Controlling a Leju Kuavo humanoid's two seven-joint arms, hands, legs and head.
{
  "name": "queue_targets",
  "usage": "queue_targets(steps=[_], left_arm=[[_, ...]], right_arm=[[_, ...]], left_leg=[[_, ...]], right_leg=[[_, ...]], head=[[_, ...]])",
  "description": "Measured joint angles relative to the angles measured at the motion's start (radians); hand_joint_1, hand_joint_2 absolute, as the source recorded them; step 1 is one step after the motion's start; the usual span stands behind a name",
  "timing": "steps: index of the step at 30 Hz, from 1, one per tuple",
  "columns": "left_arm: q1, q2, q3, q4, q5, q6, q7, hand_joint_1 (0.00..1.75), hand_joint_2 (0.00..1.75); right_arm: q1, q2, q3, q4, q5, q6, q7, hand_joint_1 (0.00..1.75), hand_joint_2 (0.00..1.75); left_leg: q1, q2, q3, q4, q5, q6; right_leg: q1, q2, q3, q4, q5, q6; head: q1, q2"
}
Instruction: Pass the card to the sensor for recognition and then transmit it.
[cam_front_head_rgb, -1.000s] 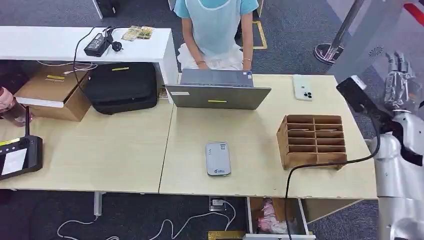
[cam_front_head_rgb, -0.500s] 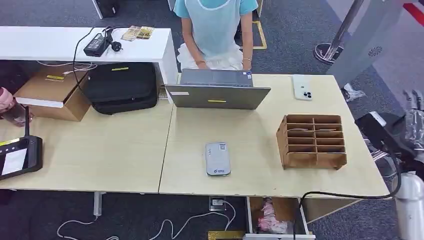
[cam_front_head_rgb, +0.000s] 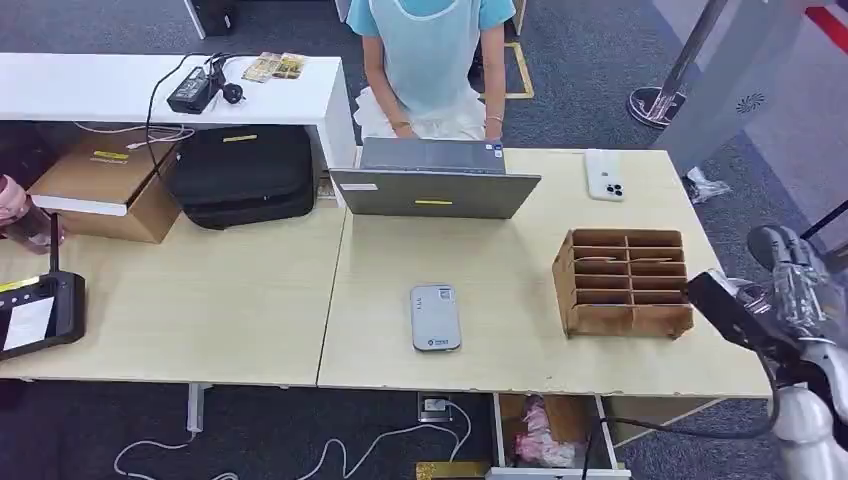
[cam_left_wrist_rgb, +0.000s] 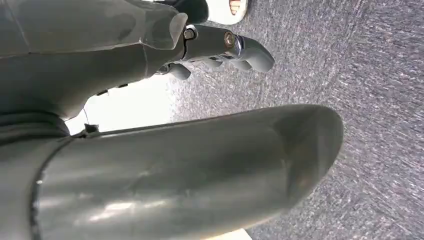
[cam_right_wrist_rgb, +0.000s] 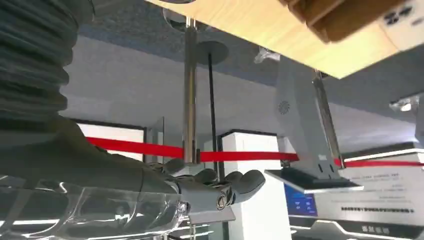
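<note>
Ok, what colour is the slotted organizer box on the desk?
Brown wooden slotted organizer box, clearest in the head view.

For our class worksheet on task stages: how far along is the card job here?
Nothing looks done: no card lies on the grey card reader. In hand: the right robot hand, holding nothing, hangs beside the wooden slotted box. Left: picking, scanning, handing over.

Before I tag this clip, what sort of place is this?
Probably an office reception or check-in desk: a person sits behind a laptop, a wooden slotted card box stands on the desk, and a red barrier belt runs nearby.
</note>
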Motion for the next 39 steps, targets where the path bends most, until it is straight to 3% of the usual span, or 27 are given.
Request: queue_targets(steps=[19,39], left_arm=[[0.033,0.008,0.031,0.000,0.001,0.010,-0.018,0.00,0.00],[0.044,0.012,0.051,0.000,0.001,0.016,-0.019,0.00,0.00]], right_arm=[[-0.015,0.088,0.132,0.044,0.089,-0.013,0.033,0.00,1.75],[-0.053,0.125,0.157,0.113,0.148,-0.017,0.071,0.00,1.75]], left_leg=[[0.000,0.000,0.000,0.000,0.000,0.000],[0.000,0.000,0.000,0.000,0.000,0.000]], right_leg=[[0.000,0.000,0.000,0.000,0.000,0.000],[0.000,0.000,0.000,0.000,0.000,0.000]], head=[[0.000,0.000],[0.000,0.000]])
